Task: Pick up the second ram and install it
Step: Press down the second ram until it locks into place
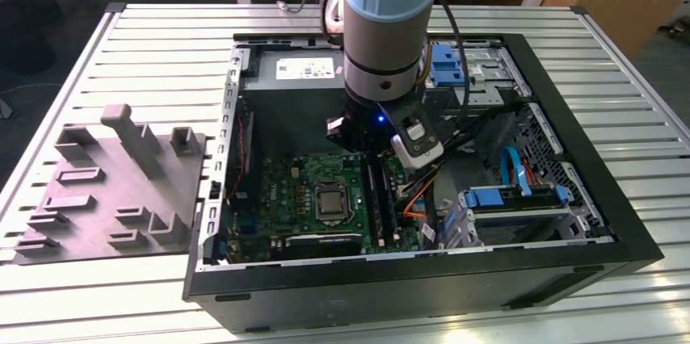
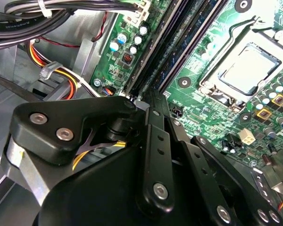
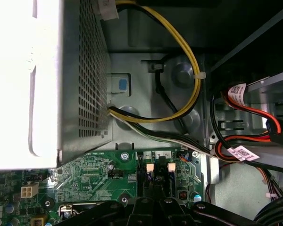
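Observation:
My gripper (image 1: 372, 157) is down inside the open computer case (image 1: 603, 223), over the green motherboard (image 1: 313, 199). In both wrist views its black fingertips (image 2: 150, 101) come together at the near end of the long black memory slots (image 2: 153, 56), and the gripper (image 3: 151, 202) looks shut. A slim dark blue strip along the slots looks like the second ram (image 2: 186, 33). It lies in line with the slots, just past the fingertips. Whether the fingertips touch it is hidden by the gripper's own links.
The processor socket (image 2: 247, 66) sits beside the slots. A perforated metal power supply box (image 3: 80, 70) and yellow, black and red cables (image 3: 188, 70) crowd the case's far end. Blue drive brackets (image 1: 518, 195) stand at the exterior view's right. A grey fixture block (image 1: 108, 190) lies on the slatted table.

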Tool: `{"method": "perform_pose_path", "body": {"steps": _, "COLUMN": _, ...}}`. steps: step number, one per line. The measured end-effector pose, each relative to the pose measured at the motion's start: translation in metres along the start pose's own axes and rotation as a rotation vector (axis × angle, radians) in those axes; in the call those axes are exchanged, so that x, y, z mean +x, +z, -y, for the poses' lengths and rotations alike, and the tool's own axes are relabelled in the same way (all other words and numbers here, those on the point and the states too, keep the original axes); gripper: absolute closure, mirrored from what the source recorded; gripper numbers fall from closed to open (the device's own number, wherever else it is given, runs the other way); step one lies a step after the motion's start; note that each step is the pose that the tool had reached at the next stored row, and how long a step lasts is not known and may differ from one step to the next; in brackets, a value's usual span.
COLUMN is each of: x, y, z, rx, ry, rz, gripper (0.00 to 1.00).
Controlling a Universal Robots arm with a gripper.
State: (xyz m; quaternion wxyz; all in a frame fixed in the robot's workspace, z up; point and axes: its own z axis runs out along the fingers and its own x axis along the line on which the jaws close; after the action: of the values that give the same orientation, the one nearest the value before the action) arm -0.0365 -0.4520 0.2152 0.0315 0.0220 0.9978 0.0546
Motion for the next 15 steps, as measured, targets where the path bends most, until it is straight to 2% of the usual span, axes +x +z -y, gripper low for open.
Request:
{"method": "perform_pose_path", "body": {"steps": 4, "x": -0.0001, "y": -0.0008, "z": -0.0002, "rx": -0.0008, "ry": 0.0, "rz": 0.0004, "gripper": 0.9}}
{"method": "perform_pose_path", "body": {"steps": 5, "x": -0.0003, "y": -0.0026, "z": -0.0006, "rx": -0.0027, "ry": 0.0, "rz": 0.0011, "gripper": 0.9}}
{"method": "perform_pose_path", "body": {"steps": 11, "x": -0.0014, "y": -0.0222, "z": -0.0025, "rx": -0.0004, "ry": 0.0, "rz": 0.0002, "gripper": 0.9}}
{"method": "perform_pose_path", "body": {"steps": 15, "x": -0.0015, "y": -0.0235, "z": -0.0027, "rx": -0.0007, "ry": 0.0, "rz": 0.0003, "gripper": 0.9}}
